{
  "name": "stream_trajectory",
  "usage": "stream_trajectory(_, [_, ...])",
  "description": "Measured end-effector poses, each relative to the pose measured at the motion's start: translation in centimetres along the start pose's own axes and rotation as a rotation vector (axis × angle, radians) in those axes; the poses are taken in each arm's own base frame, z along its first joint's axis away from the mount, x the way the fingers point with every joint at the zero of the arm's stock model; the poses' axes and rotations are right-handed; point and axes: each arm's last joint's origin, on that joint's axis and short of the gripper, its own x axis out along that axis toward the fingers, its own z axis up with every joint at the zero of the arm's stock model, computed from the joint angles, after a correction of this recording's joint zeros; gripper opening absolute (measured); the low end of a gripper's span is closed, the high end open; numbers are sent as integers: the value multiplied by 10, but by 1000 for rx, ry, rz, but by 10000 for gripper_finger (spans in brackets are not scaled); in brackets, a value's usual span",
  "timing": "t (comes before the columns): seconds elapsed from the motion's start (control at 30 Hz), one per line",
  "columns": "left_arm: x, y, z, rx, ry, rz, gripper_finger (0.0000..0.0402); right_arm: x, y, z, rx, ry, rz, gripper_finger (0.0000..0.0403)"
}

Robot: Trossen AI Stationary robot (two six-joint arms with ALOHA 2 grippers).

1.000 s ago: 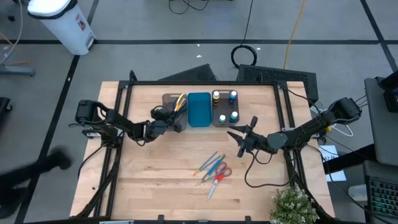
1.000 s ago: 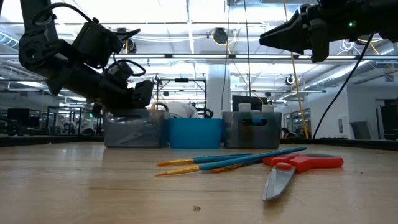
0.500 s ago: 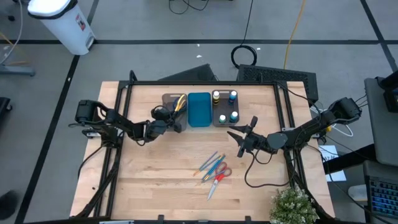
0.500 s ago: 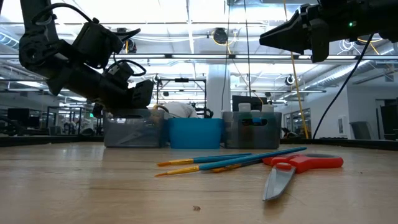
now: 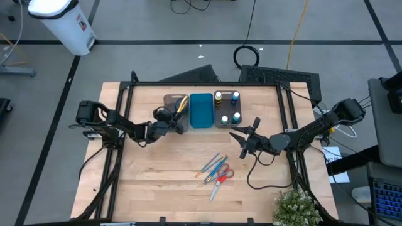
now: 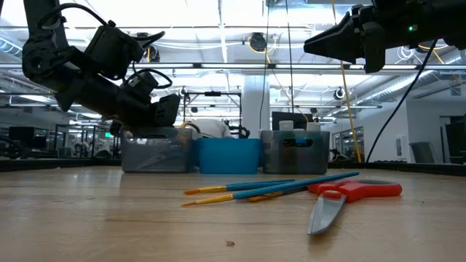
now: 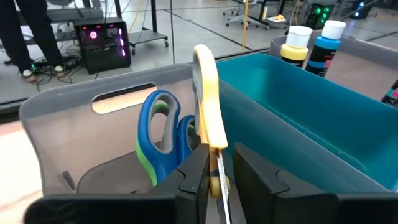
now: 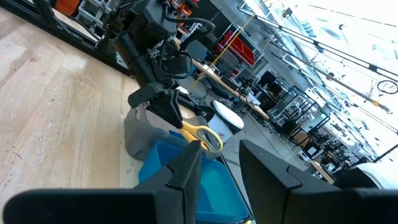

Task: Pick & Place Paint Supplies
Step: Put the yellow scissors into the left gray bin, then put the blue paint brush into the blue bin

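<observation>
My left gripper (image 7: 216, 167) is part open around yellow-handled scissors (image 7: 206, 93) above the left grey tray (image 5: 168, 100), at the table's far side. Scissors with blue and green handles (image 7: 161, 127) stand inside that tray, leaning on its wall. My right gripper (image 5: 238, 143) hangs open and raised over the table's middle right, touching nothing. Several thin brushes (image 5: 212, 166) and red-handled scissors (image 5: 221, 179) lie flat on the wood. Yellow and blue bottles with white tops (image 5: 226, 107) stand in the right grey tray. My left gripper has the yellow scissors loose between its two fingers just below the handle loops, near the pivot (image 7: 215, 182). The blades are visible between the fingers. The fingers reach in from the table's left. The yellow handles (image 8: 203, 135) stick out past the fingertips, lifted over the grey tray.
A blue tray (image 5: 201, 110) sits between the two grey trays along the far edge. Black frame rails (image 5: 119, 113) border the table left and right. A potted plant (image 5: 295, 207) stands at the near right corner. Bare wood (image 5: 157, 176) lies left of the brushes.
</observation>
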Motion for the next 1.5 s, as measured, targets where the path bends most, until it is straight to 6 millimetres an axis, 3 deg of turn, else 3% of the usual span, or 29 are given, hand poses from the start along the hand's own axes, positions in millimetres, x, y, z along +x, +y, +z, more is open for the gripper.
stream_trajectory(0.13, [0, 0, 0, 6, 0, 0, 108, 0, 0, 0, 0, 0, 0, 100])
stream_trajectory(0.4, [0, 0, 1, 32, -11, 15, 201, 0, 0, 0, 0, 0, 0, 100])
stream_trajectory(0.57, [-3, 0, 7, 72, -31, 4, 230, 0, 0, 0, 0, 0, 0, 100])
stream_trajectory(1.07, [-36, -10, 52, 6, -187, -124, 228, 0, 0, 0, -2, 2, 1, 100])
stream_trajectory(1.5, [-60, -19, 63, -49, -230, -229, 228, 0, 0, 0, -1, 2, 1, 100])
